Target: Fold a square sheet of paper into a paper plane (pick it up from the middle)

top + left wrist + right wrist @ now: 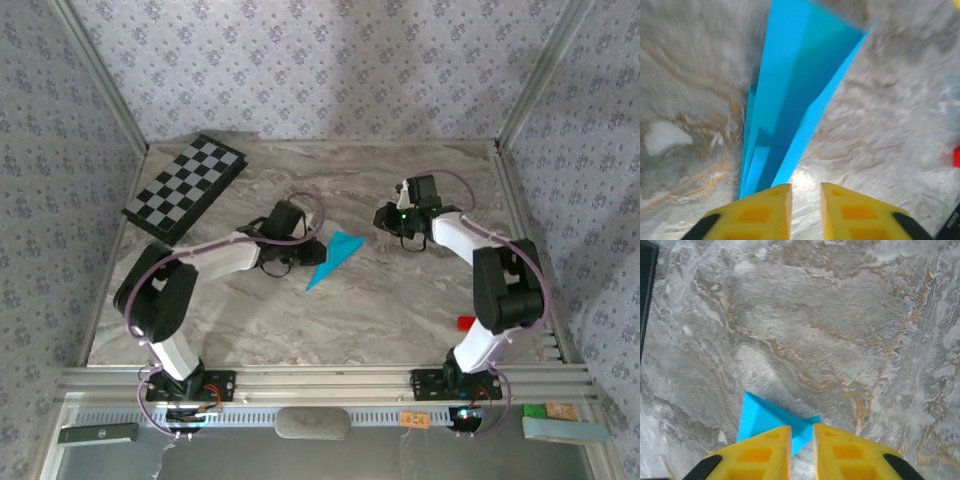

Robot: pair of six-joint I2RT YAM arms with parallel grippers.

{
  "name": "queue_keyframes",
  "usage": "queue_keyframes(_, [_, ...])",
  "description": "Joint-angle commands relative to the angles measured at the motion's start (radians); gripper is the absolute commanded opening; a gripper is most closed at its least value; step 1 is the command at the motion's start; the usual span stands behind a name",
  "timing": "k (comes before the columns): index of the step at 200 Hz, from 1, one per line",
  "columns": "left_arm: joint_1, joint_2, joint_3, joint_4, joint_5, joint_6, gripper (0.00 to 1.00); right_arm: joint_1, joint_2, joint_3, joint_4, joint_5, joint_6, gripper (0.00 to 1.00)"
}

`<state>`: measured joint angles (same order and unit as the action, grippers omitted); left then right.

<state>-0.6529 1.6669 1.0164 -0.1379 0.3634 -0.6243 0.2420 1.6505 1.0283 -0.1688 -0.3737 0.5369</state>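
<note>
Task isn't done yet: paper plane (335,258) lies flat, my left gripper (805,200) and right gripper (802,440) flank it, slightly parted, empty, so picking it up remains.

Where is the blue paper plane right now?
The paper plane lies on the marble table near the middle of the top view, between the left gripper and right gripper.

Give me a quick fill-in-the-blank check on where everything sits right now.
1. The checkerboard sits at the far ___ corner of the table.
2. The small red block lies near the table's ___ edge.
3. The paper plane lies on the table, gripped by ___ pair of fingers.
Missing words: left; right; neither.
</note>
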Motion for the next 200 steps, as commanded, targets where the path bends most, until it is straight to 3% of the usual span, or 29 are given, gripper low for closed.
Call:
queue_keyframes(1, [0.050, -0.129, -0.006, -0.041, -0.075, -0.019, 0.32, 0.074, -0.065, -0.033, -0.114, 0.135, 0.026, 0.25])
queue_keyframes(49, [0.189, -0.334, -0.130, -0.140, -0.267, -0.027, 0.62, 0.277, -0.072, 0.024, -0.243, 0.313, 0.179, 0.42])
queue_keyframes(97, [0.325, -0.443, -0.244, -0.154, -0.296, -0.035, 0.98, 0.423, 0.064, 0.192, -0.388, 0.458, 0.310, 0.61])
queue_keyframes(152, [0.407, -0.505, -0.317, -0.144, -0.253, -0.022, 1.00, 0.502, 0.249, 0.389, -0.544, 0.548, 0.382, 0.68])
queue_keyframes(200, [0.413, -0.508, -0.324, -0.148, -0.233, 0.000, 1.00, 0.507, 0.319, 0.452, -0.672, 0.575, 0.471, 0.62])
